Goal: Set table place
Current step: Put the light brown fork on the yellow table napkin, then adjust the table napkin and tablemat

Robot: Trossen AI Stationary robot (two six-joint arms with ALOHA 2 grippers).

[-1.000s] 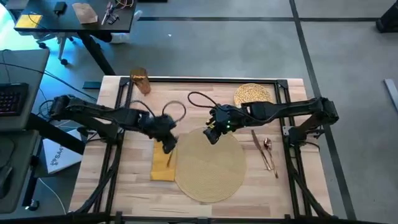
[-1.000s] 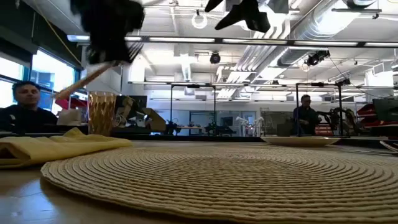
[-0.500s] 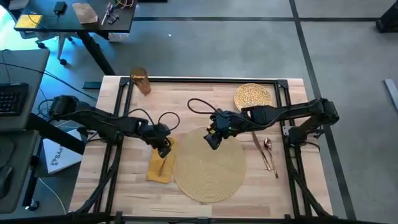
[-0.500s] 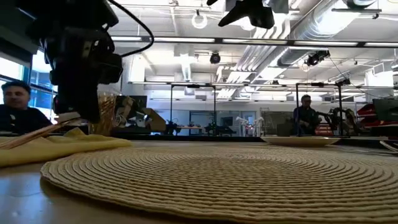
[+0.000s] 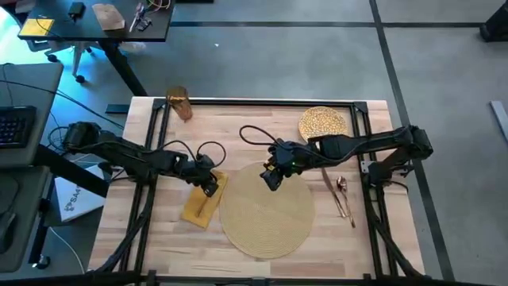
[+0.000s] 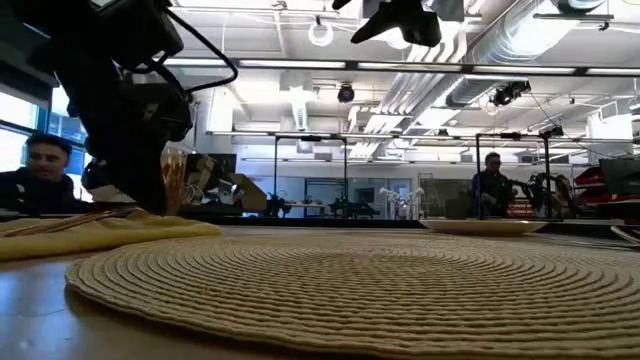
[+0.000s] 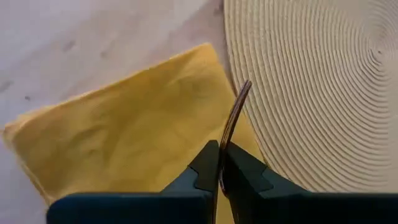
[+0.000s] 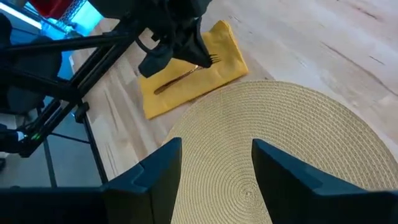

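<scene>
1. High view shows the worktop (image 5: 262,123) with the mat (image 5: 268,208) at its middle, directly under the right gripper (image 5: 271,176). If those fingers (image 8: 155,174), which stand wide apart and hold nothing, drop lower, they could catch the weave and drag the mat off its spot.
2. Beside the mat lies the napkin (image 5: 202,200), skewed and just under the left gripper (image 5: 209,184). Any sideways pull from that gripper would likely twist the cloth further or push it against the mat's edge.
3. At the far corner, well beyond the right fingers, sits the plate (image 5: 323,121); the cup (image 5: 179,104) stands at the opposite far corner. Both must cross the worktop yet, and a reach over the mat could bring the two arms together.
4. Left fingers (image 7: 202,168) are pinched closed on the fork (image 7: 231,127), which lies low along the napkin. Letting go while the handle is tilted may let it roll off the cloth.
5. Spoon and knife (image 5: 340,195) lie close together, outward of the right fingers; picking one could nudge the other.
</scene>
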